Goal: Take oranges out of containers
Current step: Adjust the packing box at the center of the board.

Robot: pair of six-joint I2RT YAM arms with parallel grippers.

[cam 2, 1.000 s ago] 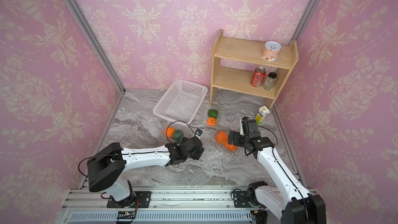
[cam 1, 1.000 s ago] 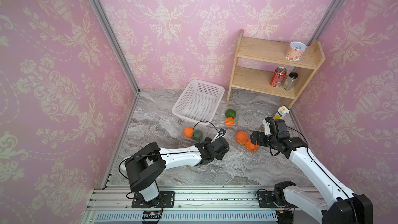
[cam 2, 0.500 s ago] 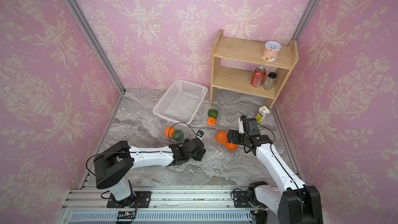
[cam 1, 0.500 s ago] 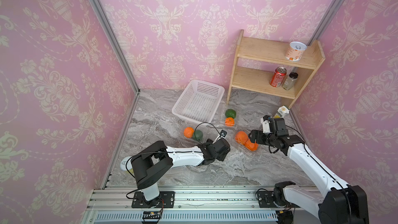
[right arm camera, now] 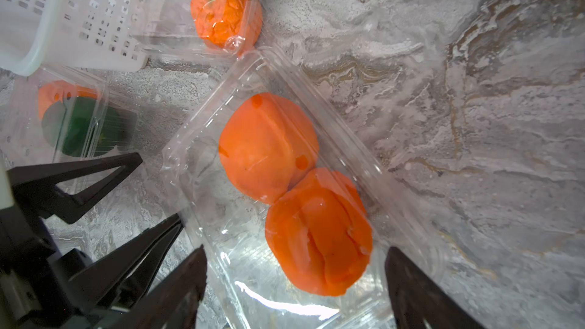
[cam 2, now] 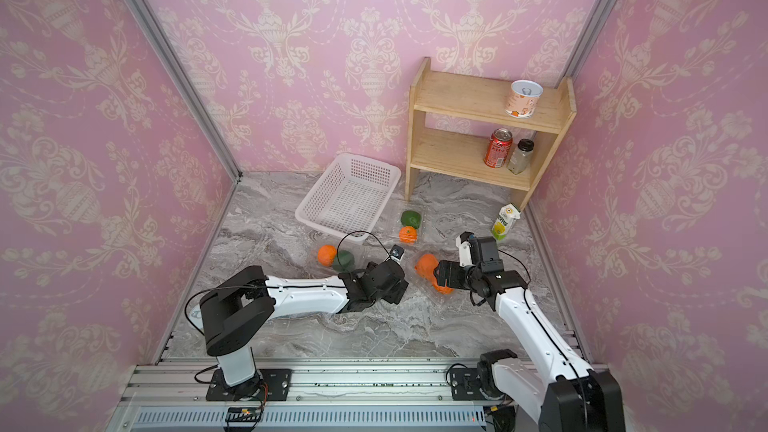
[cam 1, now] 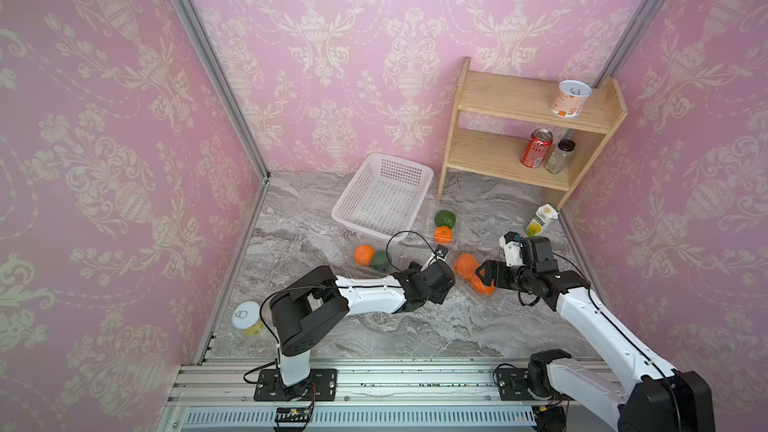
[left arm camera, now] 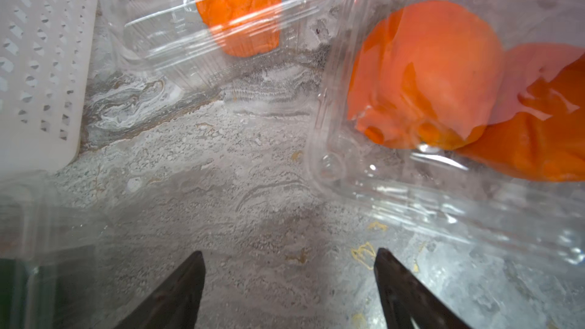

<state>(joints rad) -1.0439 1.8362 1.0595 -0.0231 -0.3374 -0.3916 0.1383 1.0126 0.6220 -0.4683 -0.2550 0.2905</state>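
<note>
Two oranges lie side by side in a clear container. My right gripper hangs open over its near end, one finger on each side of the nearer orange and neither touching it. My left gripper is open above bare marble just beside that container, and its fingers show in the right wrist view. A third orange shares a second container with a green fruit. Another orange lies with a green fruit in a third. In a top view the right gripper sits over the orange pair.
A white perforated basket stands just behind the containers. A wooden shelf with cans and a jar fills the back right corner, and a juice carton stands at its foot. A yellow can stands by the left wall.
My right gripper has moved left, further over the container with two oranges, and its jaws have narrowed slightly. The left gripper has moved a little to the right, toward that container, while that arm's elbow shifted.
</note>
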